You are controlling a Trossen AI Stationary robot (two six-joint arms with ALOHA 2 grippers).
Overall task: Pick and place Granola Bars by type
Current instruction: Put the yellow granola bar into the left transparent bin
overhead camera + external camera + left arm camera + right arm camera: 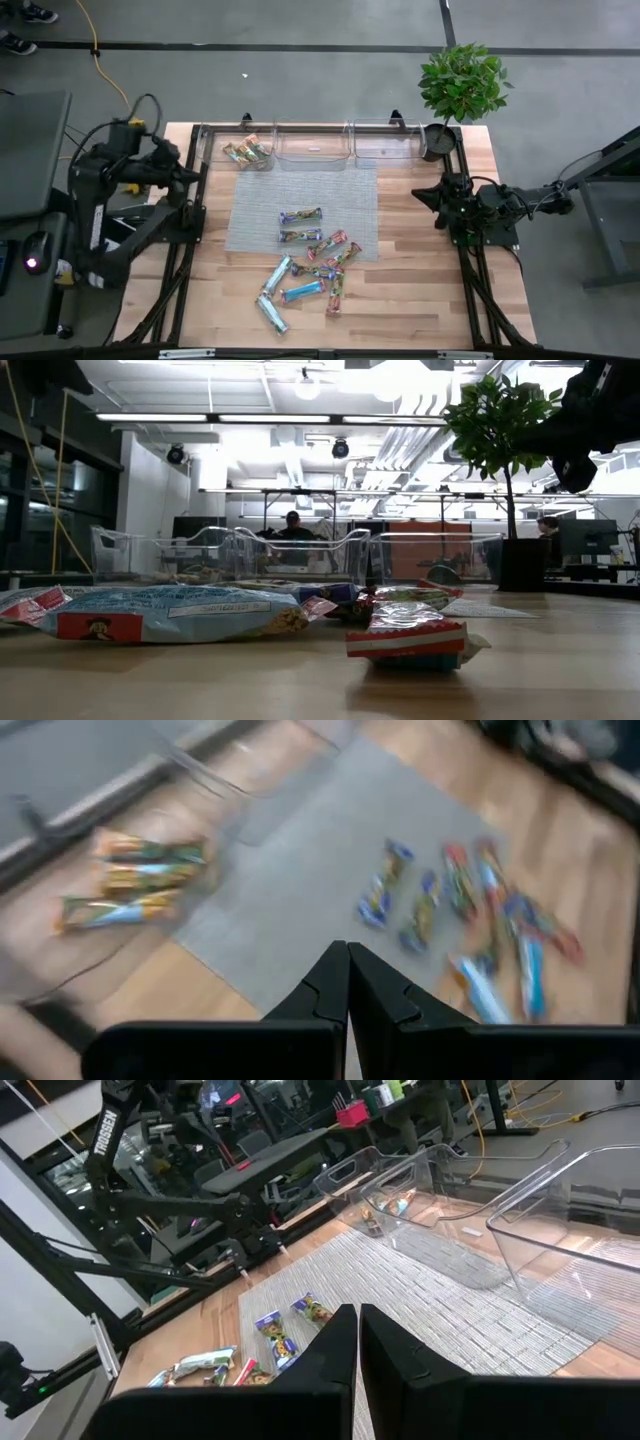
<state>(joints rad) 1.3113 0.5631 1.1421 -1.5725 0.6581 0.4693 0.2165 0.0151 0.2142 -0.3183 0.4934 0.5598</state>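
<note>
Several granola bars (310, 262) in shiny blue, silver-green and pink-red wrappers lie scattered flat on the grey mat (300, 205) and the wood near the table's front. A few yellow-brown bars (248, 152) lie in the leftmost of three clear bins. My left gripper (348, 975) is shut and empty, raised over the table's left edge near that bin. My right gripper (358, 1330) is shut and empty, held above the table's right edge. In the low view the bars (405, 635) fill the foreground.
Three clear plastic bins (315, 145) stand in a row along the far edge. A potted plant (460, 85) sits at the far right corner. Dark arm frames run along both side edges. People sit in the room beyond the table (292, 525).
</note>
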